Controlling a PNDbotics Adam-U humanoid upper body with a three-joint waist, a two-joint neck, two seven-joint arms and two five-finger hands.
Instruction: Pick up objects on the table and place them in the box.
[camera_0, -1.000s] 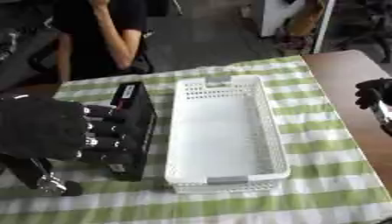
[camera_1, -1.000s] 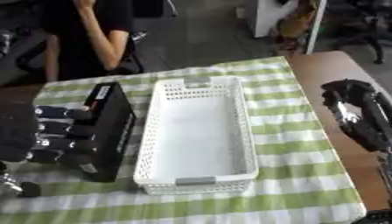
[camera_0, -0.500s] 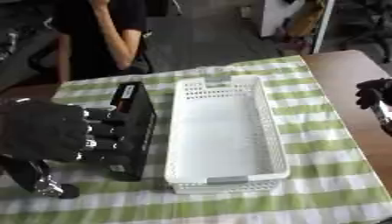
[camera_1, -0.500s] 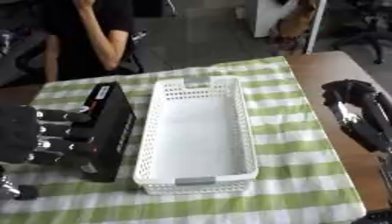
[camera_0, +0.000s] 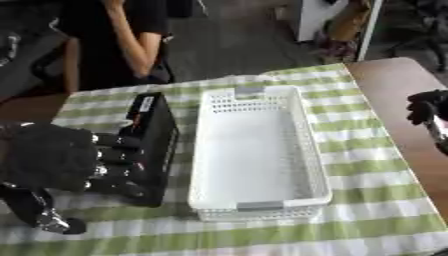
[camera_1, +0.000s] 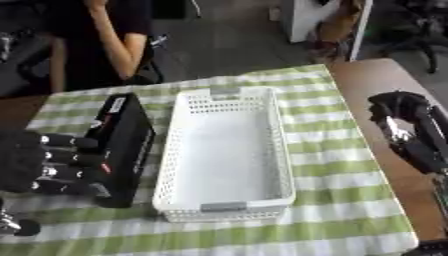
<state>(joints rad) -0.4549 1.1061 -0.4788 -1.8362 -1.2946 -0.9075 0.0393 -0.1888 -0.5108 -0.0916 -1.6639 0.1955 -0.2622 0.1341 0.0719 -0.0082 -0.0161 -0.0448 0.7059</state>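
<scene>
Green-striped tablecloth (camera_0: 367, 150). Left hand (camera_0: 52, 157) fingers stretched out against black box-shaped object (camera_0: 153, 145), white basket (camera_0: 258, 150) just past it, empty. Right hand (camera_1: 411, 130) far side, fingers curled, holding nothing.

Left hand (camera_0: 54, 159) on black box (camera_0: 150, 145)

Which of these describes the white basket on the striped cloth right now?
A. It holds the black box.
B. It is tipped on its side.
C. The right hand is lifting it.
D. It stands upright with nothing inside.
D: the white basket sits upright on the striped cloth, its floor bare; the black box lies beside it on its left, at the fingers of the left hand, and the right hand is off to the side.
</scene>
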